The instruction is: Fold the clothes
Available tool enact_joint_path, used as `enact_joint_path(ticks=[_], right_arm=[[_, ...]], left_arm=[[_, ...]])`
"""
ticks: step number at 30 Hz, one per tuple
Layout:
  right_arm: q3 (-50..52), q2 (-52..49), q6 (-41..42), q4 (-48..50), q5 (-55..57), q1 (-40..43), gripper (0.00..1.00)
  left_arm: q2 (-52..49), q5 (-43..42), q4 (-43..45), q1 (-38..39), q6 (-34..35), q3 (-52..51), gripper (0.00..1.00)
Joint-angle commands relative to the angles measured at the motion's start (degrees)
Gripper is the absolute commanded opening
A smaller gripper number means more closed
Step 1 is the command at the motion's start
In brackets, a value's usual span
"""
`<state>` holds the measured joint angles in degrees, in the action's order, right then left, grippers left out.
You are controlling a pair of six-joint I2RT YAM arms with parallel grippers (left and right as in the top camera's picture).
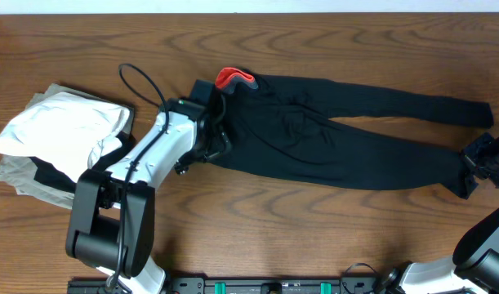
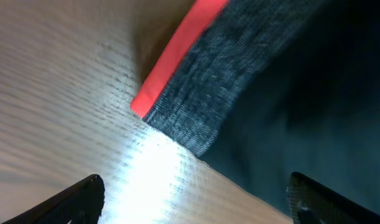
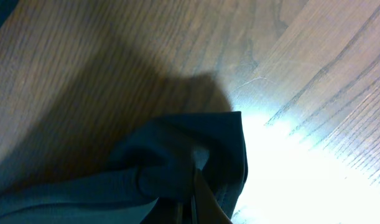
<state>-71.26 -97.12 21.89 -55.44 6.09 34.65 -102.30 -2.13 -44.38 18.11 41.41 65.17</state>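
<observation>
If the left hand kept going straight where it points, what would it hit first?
Likely the edge of the trousers by the waistband, straight ahead of the open left hand; possibly bare table beside it.

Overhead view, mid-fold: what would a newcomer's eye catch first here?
The black trousers stretch across the middle of the table, with the red waistband bright at their left end. The left pincer hangs open over that waistband corner, while the right pincer is shut on a leg end at the far right. A white shirt lies bundled near the left edge.
</observation>
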Motion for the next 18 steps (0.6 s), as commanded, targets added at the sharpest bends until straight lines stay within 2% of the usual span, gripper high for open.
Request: enact_joint_path(ticks=[1,3,5,7,9,10,18], right_arm=[[-1.14,-0.28,0.33,0.00,0.96,-0.11,0.01],[-1.14,-0.28,0.33,-0.02,0.96,-0.11,0.01],[-1.14,-0.28,0.33,-0.04,0.96,-0.11,0.01],[-1.14,-0.28,0.33,-0.09,0.96,-0.11,0.01],[-1.14,-0.28,0.33,-0.09,0.96,-0.11,0.01],[-1.14,-0.28,0.33,-0.09,0.96,-0.11,0.01],[-1.14,-0.28,0.33,-0.09,0.52,-0.11,0.01]], left_arm=[[-1.07,1.25,2.23,-0.20,7.43,-3.32,0.91],[-1.07,1.27,3.50,-0.20,10.08,-4.52,0.86],[-1.07,1.27,4.98,-0.17,12.00,-5.29,0.76],[-1.07,1.27,6.54,-0.17,12.98,-5.60,0.63],[-1.07,1.27,8.24,-0.20,12.96,-5.66,0.42],[-1.07,1.31,8.92,-0.20,12.94,-5.66,0.38],[-1.64,1.33,10.05,-0.17,12.96,-5.73,0.38]])
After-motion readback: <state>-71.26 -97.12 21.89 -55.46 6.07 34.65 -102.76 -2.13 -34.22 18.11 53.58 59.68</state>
